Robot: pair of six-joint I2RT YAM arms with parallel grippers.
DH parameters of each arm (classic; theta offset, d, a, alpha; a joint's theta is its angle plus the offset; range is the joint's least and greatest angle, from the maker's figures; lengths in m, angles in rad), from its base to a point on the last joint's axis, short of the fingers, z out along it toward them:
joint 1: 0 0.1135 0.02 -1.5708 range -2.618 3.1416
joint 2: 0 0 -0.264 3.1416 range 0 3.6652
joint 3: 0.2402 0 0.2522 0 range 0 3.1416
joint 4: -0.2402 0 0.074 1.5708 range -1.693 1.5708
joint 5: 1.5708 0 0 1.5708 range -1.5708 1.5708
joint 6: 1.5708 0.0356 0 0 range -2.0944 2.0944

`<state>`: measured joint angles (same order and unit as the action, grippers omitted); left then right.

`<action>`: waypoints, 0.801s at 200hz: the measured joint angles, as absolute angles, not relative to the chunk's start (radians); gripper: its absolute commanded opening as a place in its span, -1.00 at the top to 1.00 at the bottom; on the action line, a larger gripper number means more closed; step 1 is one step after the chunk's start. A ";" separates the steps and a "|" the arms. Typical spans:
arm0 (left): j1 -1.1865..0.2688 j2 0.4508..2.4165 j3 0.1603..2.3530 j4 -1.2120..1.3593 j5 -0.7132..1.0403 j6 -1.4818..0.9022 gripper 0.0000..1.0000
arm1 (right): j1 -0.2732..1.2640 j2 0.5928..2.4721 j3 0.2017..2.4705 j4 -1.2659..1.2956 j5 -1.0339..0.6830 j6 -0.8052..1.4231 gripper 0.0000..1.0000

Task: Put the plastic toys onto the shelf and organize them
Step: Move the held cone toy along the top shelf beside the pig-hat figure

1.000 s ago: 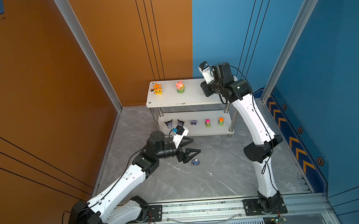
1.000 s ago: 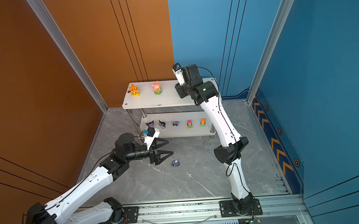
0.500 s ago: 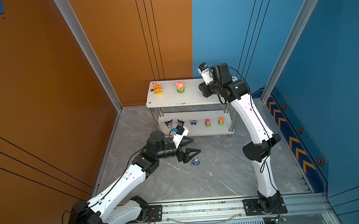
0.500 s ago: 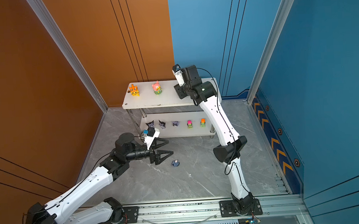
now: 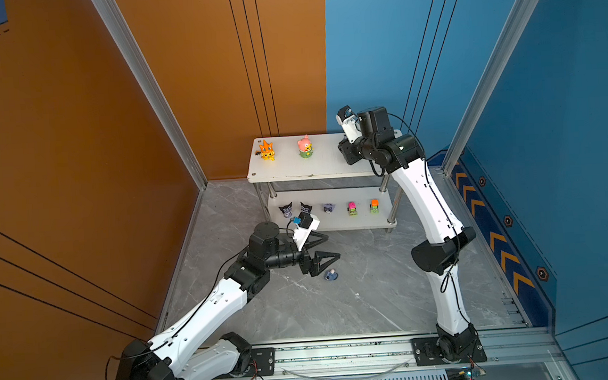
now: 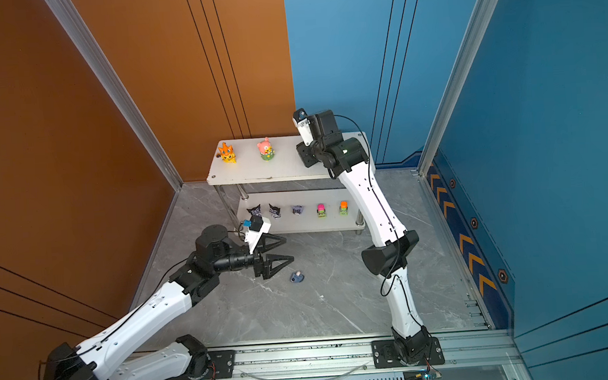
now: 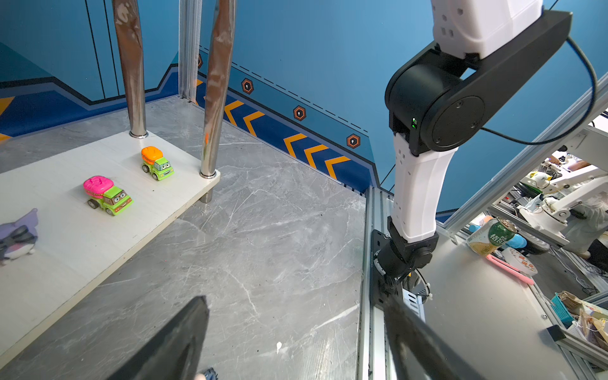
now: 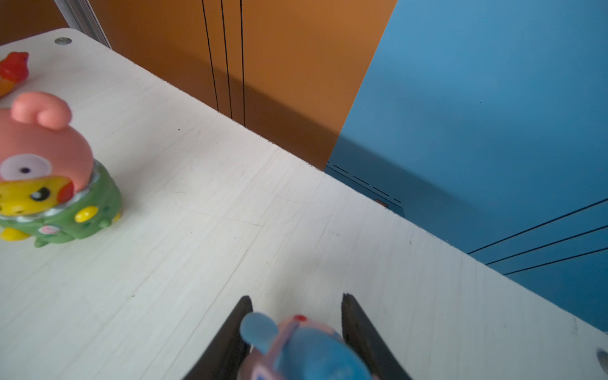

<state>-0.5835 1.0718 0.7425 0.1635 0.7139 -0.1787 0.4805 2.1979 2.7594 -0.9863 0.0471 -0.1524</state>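
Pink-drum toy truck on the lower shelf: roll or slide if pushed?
The pink-drum truck stands on visible wheels, so a lengthwise push would probably roll it, perhaps off the lower board. Glossy moulded plastic: likely rigid, light, somewhat slippery to pinch.

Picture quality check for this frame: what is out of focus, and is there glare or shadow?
Right wrist view: the blue round-eared plastic figurine between the jaws of the right gripper is blurred; a dark shadow falls on the blue wall. Left wrist view: the purple-eared toy head and the left gripper are blurred; the chrome shelf posts mirror their surroundings. Both top views: even light, no glare.
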 measured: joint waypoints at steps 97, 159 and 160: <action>-0.583 1.080 0.748 0.163 0.714 -0.179 -0.71 | 0.471 2.203 2.759 -0.986 -0.002 -0.141 -0.30; -0.583 1.081 0.748 0.163 0.714 -0.179 -0.70 | 0.470 2.203 2.760 -0.988 -0.030 -0.137 -0.46; -0.583 1.081 0.748 0.163 0.714 -0.179 -0.70 | 0.470 2.203 2.759 -0.988 -0.031 -0.136 -0.46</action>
<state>-0.5827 1.0805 0.7483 0.1635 0.7143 -0.1791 0.4702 2.2028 2.7594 -0.9882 -0.0311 -0.1364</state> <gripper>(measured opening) 0.852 0.725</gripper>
